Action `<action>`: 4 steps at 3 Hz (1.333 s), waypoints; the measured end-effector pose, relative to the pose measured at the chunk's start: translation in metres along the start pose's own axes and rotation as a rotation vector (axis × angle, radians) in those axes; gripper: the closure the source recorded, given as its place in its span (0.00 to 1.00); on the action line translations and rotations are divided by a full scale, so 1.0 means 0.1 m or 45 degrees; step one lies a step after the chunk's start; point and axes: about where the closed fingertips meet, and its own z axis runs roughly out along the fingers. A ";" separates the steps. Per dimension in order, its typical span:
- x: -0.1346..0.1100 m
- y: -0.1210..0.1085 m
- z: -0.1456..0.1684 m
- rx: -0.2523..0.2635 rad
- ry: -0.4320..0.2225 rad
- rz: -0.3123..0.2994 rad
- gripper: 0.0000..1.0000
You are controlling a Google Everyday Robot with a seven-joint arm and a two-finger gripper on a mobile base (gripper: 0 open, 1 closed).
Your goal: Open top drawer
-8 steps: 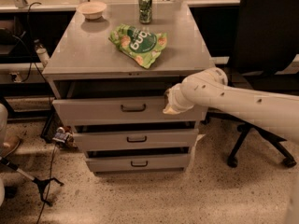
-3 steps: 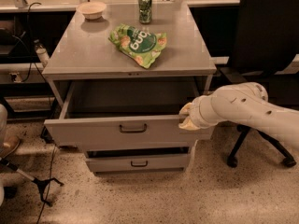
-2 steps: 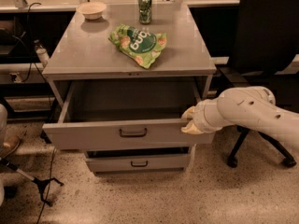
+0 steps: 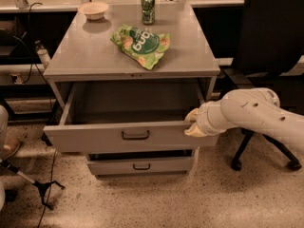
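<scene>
The top drawer (image 4: 95, 137) stands drawn well out of the grey metal cabinet (image 4: 95, 56), sliding along a far-to-near line so that its flat front panel faces the near side. The panel's long axis runs left to right, level with the floor, and its small dark bar handle (image 4: 135, 135) sits at the middle of the front, also lying left to right. Behind the panel the drawer's open well shows grey side walls running back under the cabinet top. The gripper (image 4: 194, 123) is at the far right end of the front panel, at its upper edge a little in from the corner, so the drawer stretches away to the left of it and the handle lies well to its left. The gripper is part open, but whether it is clamped on that edge or only resting against it cannot be told. The white arm (image 4: 256, 113) reaches in from the right, roughly level with the panel. Beneath the top drawer a shorter drawer (image 4: 142, 165) with its own small handle sits pushed further in. On the cabinet top lie a green snack bag (image 4: 141, 44) near the centre, a green can (image 4: 148, 8) upright at the far edge, and a pale bowl (image 4: 93, 10) at the far left. A black office chair (image 4: 270, 37) stands to the right, behind the arm.
</scene>
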 end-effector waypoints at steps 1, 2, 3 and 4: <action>0.00 0.00 0.00 -0.001 0.000 -0.001 0.55; -0.01 0.01 0.01 -0.003 -0.001 -0.002 0.77; -0.02 0.02 0.02 -0.006 -0.002 -0.004 1.00; -0.02 0.02 0.02 -0.006 -0.002 -0.004 1.00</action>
